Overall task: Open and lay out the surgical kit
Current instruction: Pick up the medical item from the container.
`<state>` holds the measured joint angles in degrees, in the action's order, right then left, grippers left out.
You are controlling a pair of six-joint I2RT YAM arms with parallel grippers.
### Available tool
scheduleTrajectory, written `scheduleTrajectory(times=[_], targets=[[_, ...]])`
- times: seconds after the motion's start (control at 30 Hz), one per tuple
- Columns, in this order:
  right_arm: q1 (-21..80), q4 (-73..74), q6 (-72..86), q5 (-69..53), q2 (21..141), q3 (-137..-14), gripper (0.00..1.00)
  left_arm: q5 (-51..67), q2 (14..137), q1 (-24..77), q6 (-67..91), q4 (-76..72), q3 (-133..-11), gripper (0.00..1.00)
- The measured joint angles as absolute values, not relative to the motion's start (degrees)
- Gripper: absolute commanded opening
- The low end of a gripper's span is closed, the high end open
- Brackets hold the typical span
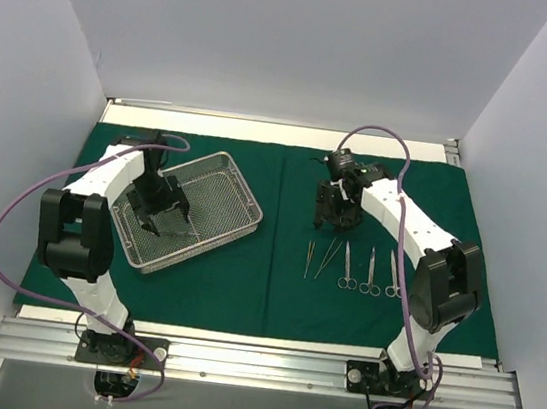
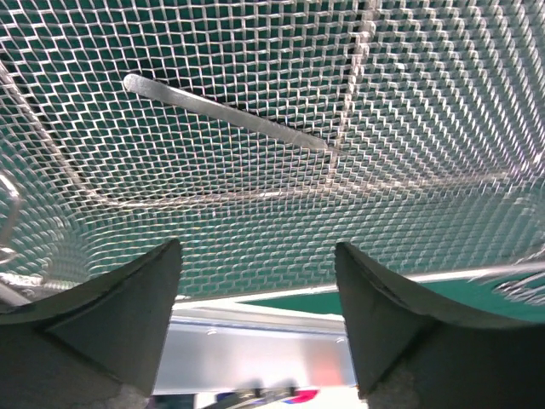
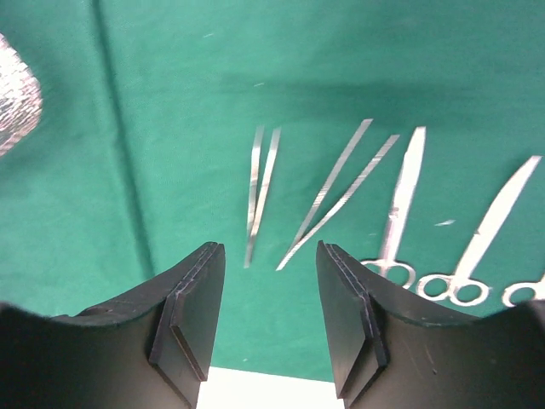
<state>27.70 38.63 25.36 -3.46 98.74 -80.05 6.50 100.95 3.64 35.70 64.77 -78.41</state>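
Drape [image 1: 271, 300] spread flat, mesh tray [image 1: 223, 190] skewed, 5 instruments [image 1: 348, 262] in row

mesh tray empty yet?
Not empty: in the left wrist view a slim steel instrument lies on the floor of the wire-mesh tray.

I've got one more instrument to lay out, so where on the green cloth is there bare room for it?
Bare cloth runs down the middle, between the mesh tray and the leftmost forceps, and along the near edge below the instrument row. The row itself, two forceps and three scissors, is crowded, with the right pincer hovering by it.
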Motion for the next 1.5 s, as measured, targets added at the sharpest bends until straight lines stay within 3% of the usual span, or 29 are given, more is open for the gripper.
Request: scheduleTrajectory(times=[0.23,0.7,0.83,0.9,1.23,1.5], targets=[[25.80,39.55,23.81,-4.93,98.74,-81.01,0.45,4.93,100.97,3.60,44.86,60.80,-75.09,0.86],[23.40,40.97,21.02,-7.42,98.78,-81.01,0.42,2.72,111.00,3.60,53.60,56.14,-75.99,0.80],[23.05,41.01,20.82,-7.90,98.87,-81.08,0.41,1.76,114.06,3.38,53.95,57.08,-79.94,0.61],[23.03,41.01,20.69,-7.99,98.87,-81.17,0.41,1.78,115.61,3.14,53.65,57.69,-82.15,0.43],[22.65,40.93,20.62,-8.14,98.87,-81.23,0.40,1.69,117.12,2.98,51.16,58.78,-84.25,0.03],[22.52,40.07,20.64,-8.58,98.87,-81.23,0.39,1.93,115.94,3.40,47.51,59.22,-84.86,0.02]])
